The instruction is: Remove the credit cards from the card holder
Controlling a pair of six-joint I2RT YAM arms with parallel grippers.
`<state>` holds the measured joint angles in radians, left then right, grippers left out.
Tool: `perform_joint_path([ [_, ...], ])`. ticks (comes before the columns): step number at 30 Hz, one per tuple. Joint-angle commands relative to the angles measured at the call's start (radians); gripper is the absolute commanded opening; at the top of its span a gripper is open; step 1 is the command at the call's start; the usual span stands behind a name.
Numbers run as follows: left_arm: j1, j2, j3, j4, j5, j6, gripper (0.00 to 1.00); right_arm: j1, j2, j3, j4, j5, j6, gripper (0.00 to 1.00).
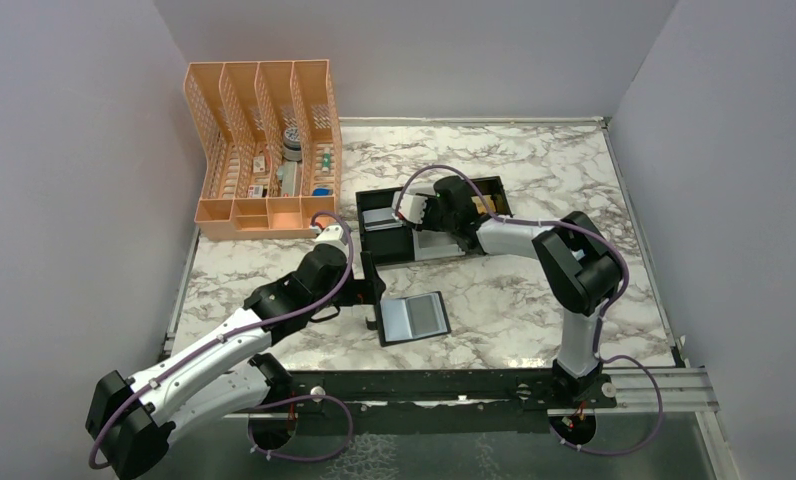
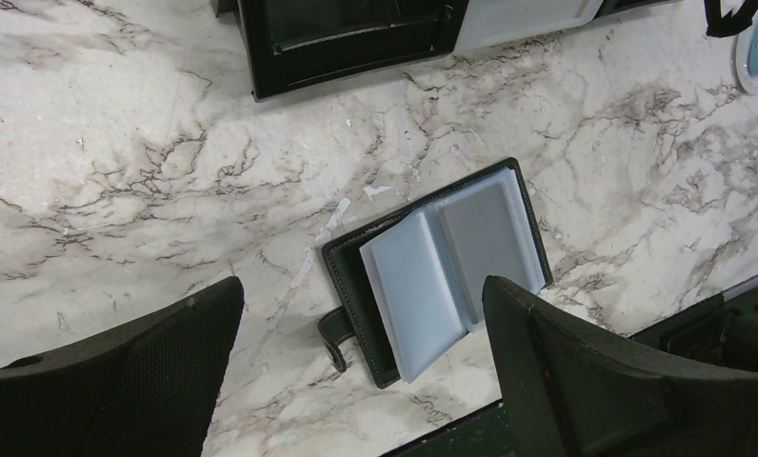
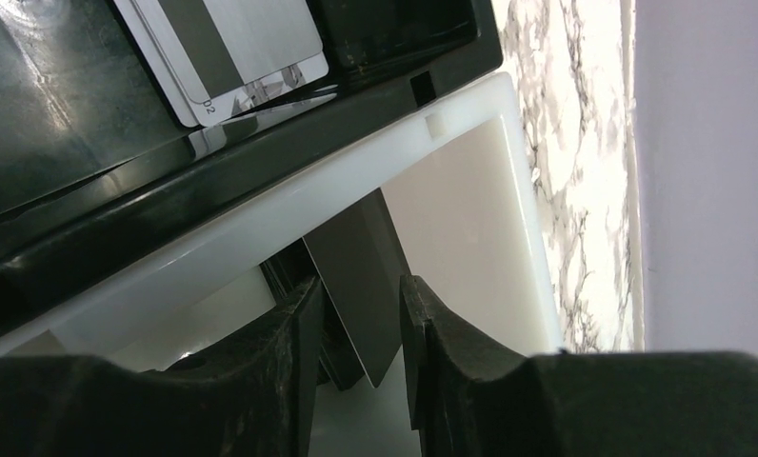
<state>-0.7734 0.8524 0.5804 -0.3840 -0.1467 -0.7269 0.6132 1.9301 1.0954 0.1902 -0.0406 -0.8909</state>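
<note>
My left pincer (image 2: 361,300) hangs apart above the open card holder (image 2: 442,257). Beyond the card holder, my right pincer (image 3: 361,309) lets go of a dark grey card (image 3: 354,252) in a white tray (image 3: 466,205).

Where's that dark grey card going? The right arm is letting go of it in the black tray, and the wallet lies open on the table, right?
Almost. The right wrist view shows the right gripper letting go of the dark grey card in the white tray, not the black tray next to it. The card holder does lie open on the table.
</note>
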Motion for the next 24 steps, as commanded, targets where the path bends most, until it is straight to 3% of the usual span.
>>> perform_joint_path([
  [1, 0.005, -0.006, 0.012, -0.007, 0.008, -0.006, 0.99, -0.006, 0.028, 0.029, -0.011, -0.019, 0.014, 0.36],
  [9, 0.005, 0.001, 0.012, -0.006, 0.021, 0.000, 0.99, -0.013, 0.043, 0.039, -0.040, -0.025, 0.016, 0.37],
  [13, 0.005, 0.004, 0.011, -0.007, 0.021, -0.002, 0.99, -0.015, 0.035, 0.040, -0.044, -0.044, 0.029, 0.47],
  [24, 0.005, 0.023, 0.028, 0.000, 0.034, 0.007, 0.99, -0.022, -0.003, 0.037, -0.033, -0.079, 0.059, 0.53],
])
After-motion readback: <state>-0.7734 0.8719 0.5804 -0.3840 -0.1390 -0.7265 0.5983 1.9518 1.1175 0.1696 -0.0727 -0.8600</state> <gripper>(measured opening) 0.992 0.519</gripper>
